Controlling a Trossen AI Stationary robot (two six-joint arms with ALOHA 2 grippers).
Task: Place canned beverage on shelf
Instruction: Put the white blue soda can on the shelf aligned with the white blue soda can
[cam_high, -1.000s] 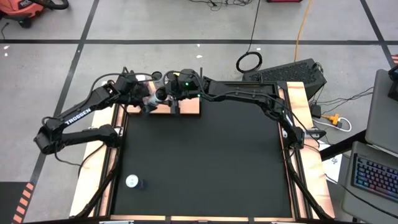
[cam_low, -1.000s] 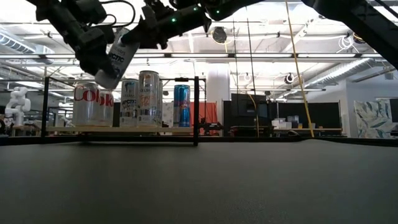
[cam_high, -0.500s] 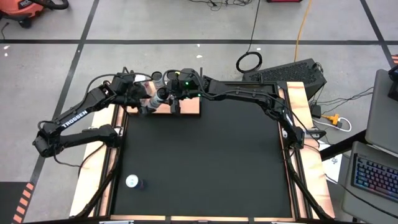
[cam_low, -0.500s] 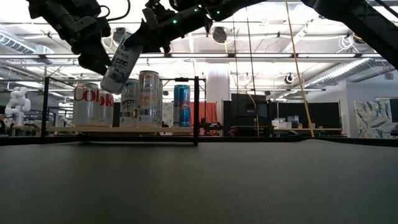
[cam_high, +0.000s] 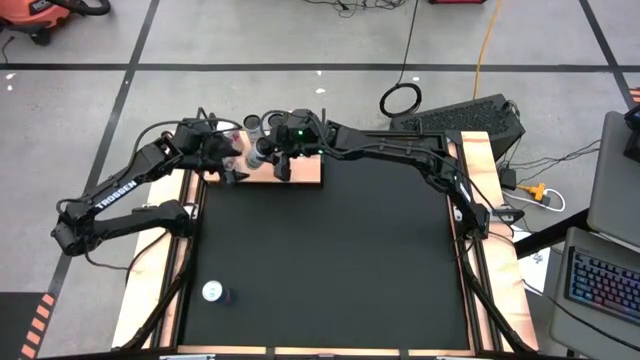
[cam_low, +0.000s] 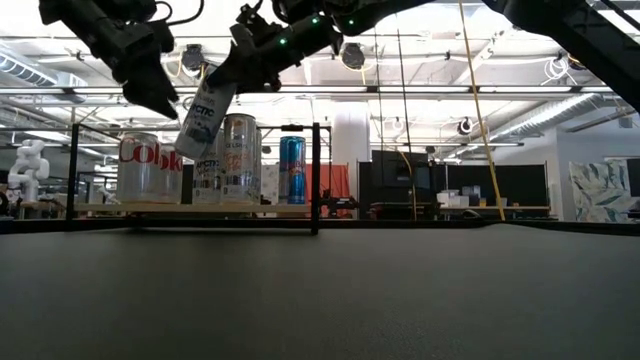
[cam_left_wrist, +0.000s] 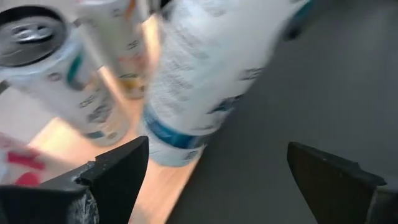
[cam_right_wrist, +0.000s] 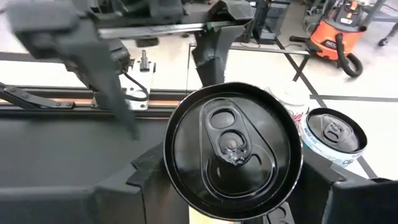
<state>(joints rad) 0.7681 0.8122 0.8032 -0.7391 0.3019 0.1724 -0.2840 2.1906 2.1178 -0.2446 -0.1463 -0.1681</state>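
Note:
A white can with a blue band (cam_low: 205, 118) hangs tilted above the shelf (cam_low: 190, 209), a light-wood board with black corner rods at the mat's far left. My right gripper (cam_low: 232, 70) is shut on it; its black lid (cam_right_wrist: 233, 149) faces the right wrist view. Several cans stand on their bases on the board, among them a Diet Coke can (cam_low: 148, 168) and a blue can (cam_low: 291, 170). My left gripper (cam_low: 152, 92) stands open just left of the hanging can, touching nothing. The left wrist view shows its fingers (cam_left_wrist: 112, 174) apart below the can (cam_left_wrist: 211, 81). My right gripper pinches the can's wall just under the lid rim (cam_right_wrist: 169, 163) between its two fingers (cam_right_wrist: 146, 171), one on each side. The fingers come from the table's right, slanting a little down. The can hangs clear over the shelf, tilted, its bottom end (cam_low: 190, 150) toward the left arm.
One more can (cam_high: 213, 292) stands on the black mat (cam_high: 340, 260) near its near left corner. Narrow wooden strips (cam_high: 495, 250) edge the mat. Both arms crowd the far left corner above the shelf (cam_high: 305, 172). A keyboard (cam_high: 600, 285) lies off the table's right.
My right gripper has turned, and the can's bottom end has swung toward the table's right and a little lower, away from my left gripper. The open left fingers, which overlapped the can's bottom a second ago, now stand apart from it.

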